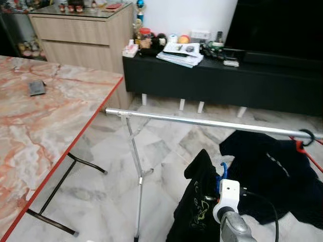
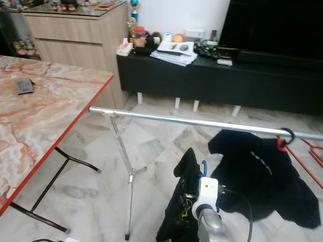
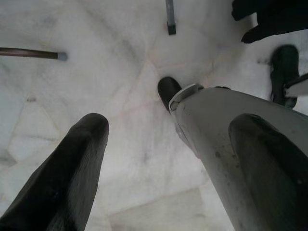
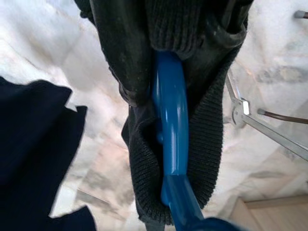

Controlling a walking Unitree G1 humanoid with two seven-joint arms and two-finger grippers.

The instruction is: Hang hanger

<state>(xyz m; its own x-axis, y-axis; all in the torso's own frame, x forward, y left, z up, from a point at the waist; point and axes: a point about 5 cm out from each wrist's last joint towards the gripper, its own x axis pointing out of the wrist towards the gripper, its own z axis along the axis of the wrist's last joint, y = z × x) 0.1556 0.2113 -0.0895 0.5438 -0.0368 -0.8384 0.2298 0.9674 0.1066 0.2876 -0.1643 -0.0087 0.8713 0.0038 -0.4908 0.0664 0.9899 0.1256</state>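
Gripping the blue hanger [image 4: 169,130] with its black knit garment [image 1: 194,209], the right end effector [image 1: 220,177] sits low, below the chrome rail [image 1: 212,122], whose long axis runs left to right above it; the smooth plastic hook must rise onto it. The left end effector [image 3: 159,159] hangs open over the marble floor [image 3: 120,72]

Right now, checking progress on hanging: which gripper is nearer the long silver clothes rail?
Right. The right gripper holds the blue hanger just below the long silver clothes rail; the left gripper hangs low over the floor.
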